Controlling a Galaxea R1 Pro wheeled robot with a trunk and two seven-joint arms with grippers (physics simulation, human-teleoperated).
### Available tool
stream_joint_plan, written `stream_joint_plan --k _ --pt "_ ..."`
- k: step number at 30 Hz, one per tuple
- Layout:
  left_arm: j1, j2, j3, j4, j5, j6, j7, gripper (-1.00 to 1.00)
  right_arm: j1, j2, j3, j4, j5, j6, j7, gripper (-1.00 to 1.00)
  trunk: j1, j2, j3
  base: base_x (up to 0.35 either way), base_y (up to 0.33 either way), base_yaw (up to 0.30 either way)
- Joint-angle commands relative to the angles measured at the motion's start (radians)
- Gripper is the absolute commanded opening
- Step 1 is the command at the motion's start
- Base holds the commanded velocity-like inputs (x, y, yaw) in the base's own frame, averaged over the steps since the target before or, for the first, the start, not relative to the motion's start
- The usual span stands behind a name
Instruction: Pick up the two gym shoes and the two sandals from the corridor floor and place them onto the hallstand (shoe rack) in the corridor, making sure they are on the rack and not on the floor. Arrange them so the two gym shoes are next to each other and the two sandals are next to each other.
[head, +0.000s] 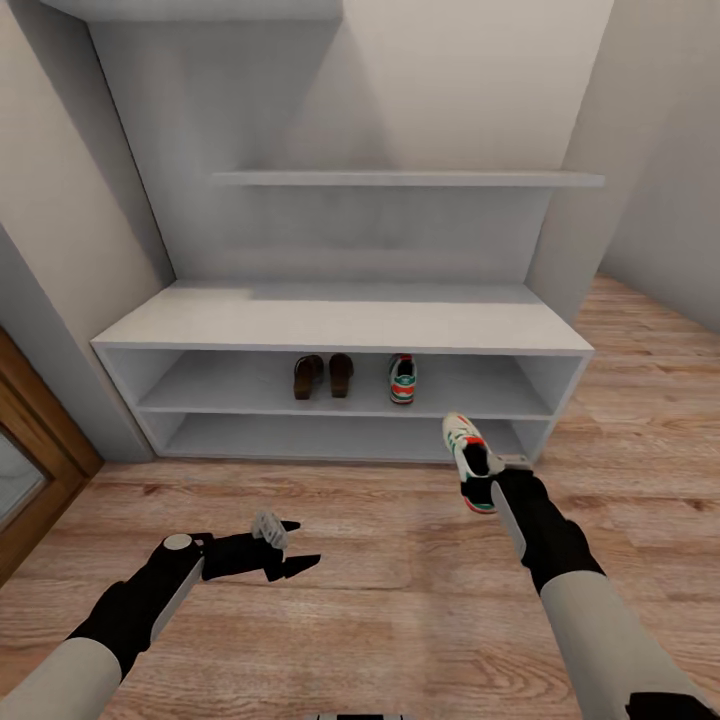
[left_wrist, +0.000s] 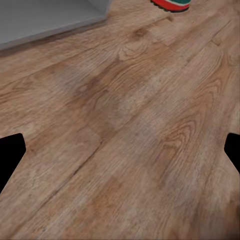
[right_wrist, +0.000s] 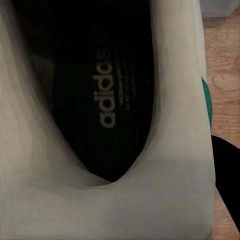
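The hallstand (head: 340, 325) stands ahead against the wall. On its upper low shelf lie the two sandals (head: 323, 376) side by side, and to their right one gym shoe (head: 403, 380). My right gripper (head: 492, 480) is shut on the heel end of the other gym shoe (head: 466, 455), held toe-forward above the corridor floor (head: 380, 560) just before the rack's right part. The right wrist view looks into that gym shoe (right_wrist: 107, 105), showing its dark insole. My left gripper (head: 290, 548) hangs open over the floor at lower left, nothing between its fingertips (left_wrist: 11, 150).
A wooden door frame (head: 30, 430) runs along the left wall. Wall shelves (head: 400, 179) sit above the bench top. The rack's grey base (left_wrist: 45, 20) and a red-green shoe edge (left_wrist: 170, 4) show in the left wrist view. Floor extends to the right of the rack.
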Motion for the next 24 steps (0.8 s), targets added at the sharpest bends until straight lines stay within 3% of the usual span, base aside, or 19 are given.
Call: stream_joint_plan --k 1,3,7,14,16,18,20,24 --pt "-0.001 0.002 -0.004 0.0 0.01 0.009 -0.003 1.0 -0.001 0.0 0.0 -0.001 -0.004 0.004 -0.004 -1.0 0.0 0.0 -0.001 0.0 0.0 0.0" --pt "-0.001 0.003 -0.007 0.0 0.006 -0.005 -0.023 1.0 -0.002 0.0 0.0 -0.001 -0.004 0.004 -0.004 -1.0 0.0 0.0 -0.001 0.0 0.0 0.0" --pt "-0.001 0.007 -0.028 0.003 -0.045 -0.059 -0.083 1.0 -0.002 0.001 0.001 -0.002 -0.003 0.005 -0.004 -1.0 0.0 0.0 -0.001 0.0 0.0 0.0" --pt "-0.001 0.007 -0.033 0.004 -0.084 -0.072 -0.104 1.0 -0.002 0.0 0.001 -0.002 -0.002 0.0 -0.004 -1.0 0.0 0.0 -0.001 0.0 0.0 0.0" --pt "-0.001 0.007 -0.033 0.004 -0.087 -0.073 -0.106 1.0 -0.002 0.0 0.0 -0.001 -0.004 -0.036 -0.004 -1.0 0.0 0.0 -0.001 0.0 0.0 0.0" --pt "-0.001 0.007 -0.033 0.004 -0.088 -0.073 -0.107 1.0 -0.002 0.0 0.0 0.001 -0.005 -0.153 -0.004 -1.0 0.0 0.0 -0.001 0.0 0.0 0.0" --pt "-0.001 0.007 -0.033 0.004 -0.088 -0.073 -0.107 1.0 -0.002 0.0 0.0 0.003 -0.005 -0.218 -0.004 -1.0 0.0 0.0 -0.001 0.0 0.0 0.0" --pt "-0.001 0.007 -0.033 0.004 -0.089 -0.073 -0.107 1.0 -0.002 0.0 0.0 0.008 -0.006 -0.282 -0.004 -1.0 0.0 0.0 -0.001 0.0 0.0 0.0"
